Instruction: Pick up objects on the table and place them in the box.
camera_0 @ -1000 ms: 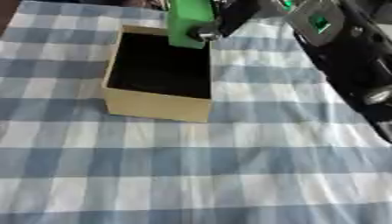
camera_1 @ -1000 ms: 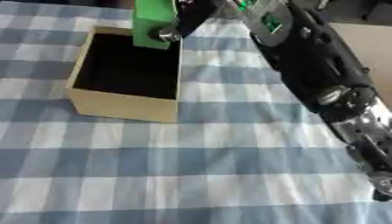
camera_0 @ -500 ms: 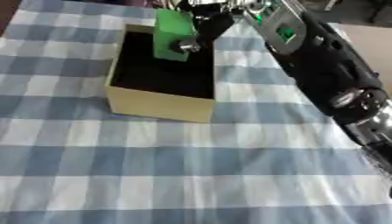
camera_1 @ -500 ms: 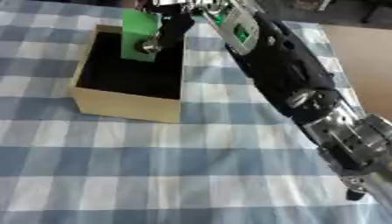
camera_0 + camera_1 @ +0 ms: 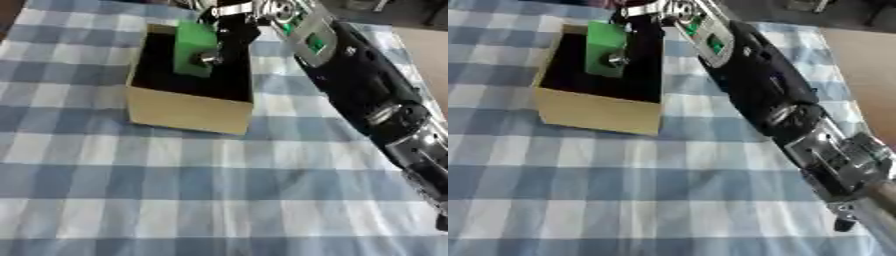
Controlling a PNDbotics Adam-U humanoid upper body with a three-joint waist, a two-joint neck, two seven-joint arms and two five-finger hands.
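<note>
- One object was in play — the green block (image 5: 192, 48), held by your right hand (image 5: 229, 31) over the box's dark opening, toward the far side of the box (image 5: 188, 109).
- Your right hand's fingers were curled round the block from its right side, clamped on it; a small silvery round part showed on the block's near face, though I could not tell what it was.
- You held the block upright and inside the line of the box walls, which reads as a sensible setup for a drop that clears the rim — I judged this as the placing step, with the release not yet made.
- Your right arm (image 5: 754, 85) reached in from the near right edge of the table diagonally across the checked cloth (image 5: 175, 190), so the forearm stayed outside the box and only the hand was above it.
- Whether the block touched the box floor could not be told; the interior was too dark.
- Your left hand showed in neither view.
- No other loose objects were visible on the cloth around the box, so this block may have been among the last to go in.
</note>
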